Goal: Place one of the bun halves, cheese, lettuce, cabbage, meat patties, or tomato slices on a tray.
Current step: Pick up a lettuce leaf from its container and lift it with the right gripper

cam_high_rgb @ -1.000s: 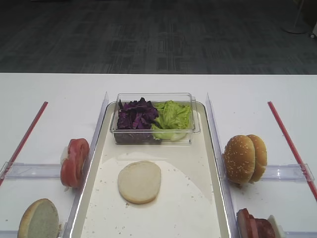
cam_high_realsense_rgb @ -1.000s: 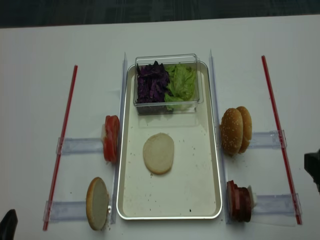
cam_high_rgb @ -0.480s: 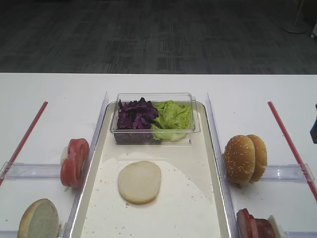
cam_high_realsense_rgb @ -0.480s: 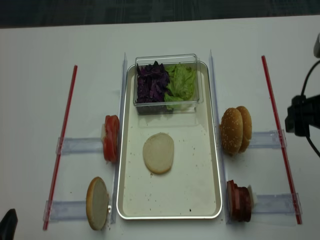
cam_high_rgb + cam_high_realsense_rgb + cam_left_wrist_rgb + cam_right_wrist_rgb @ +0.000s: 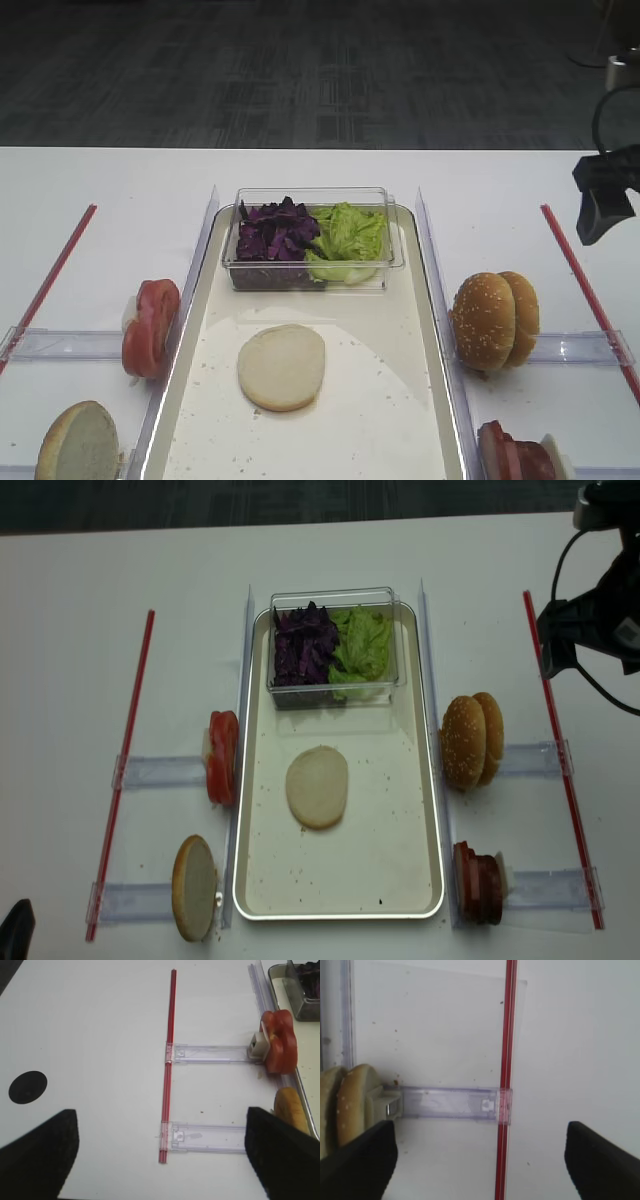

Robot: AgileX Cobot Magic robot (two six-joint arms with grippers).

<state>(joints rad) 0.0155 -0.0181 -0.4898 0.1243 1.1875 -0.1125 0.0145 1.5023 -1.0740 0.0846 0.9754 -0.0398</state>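
With one pale bun half (image 5: 317, 786) already lying mid-tray (image 5: 400, 880), the right pincer (image 5: 557, 643) hangs wide open and empty over the bench's right edge, so the approach step appears underway; next, descend squarely onto a chosen ingredient, perhaps the seeded buns (image 5: 472, 740).

Two high views share the tray (image 5: 190, 385); wrist cameras look down close

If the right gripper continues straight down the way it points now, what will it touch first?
Most likely the red strip or the bare white table beside it. In the wrist view the strip runs between the open jaws of the right gripper, and the sesame buns stay off to one side. Depth is unclear.
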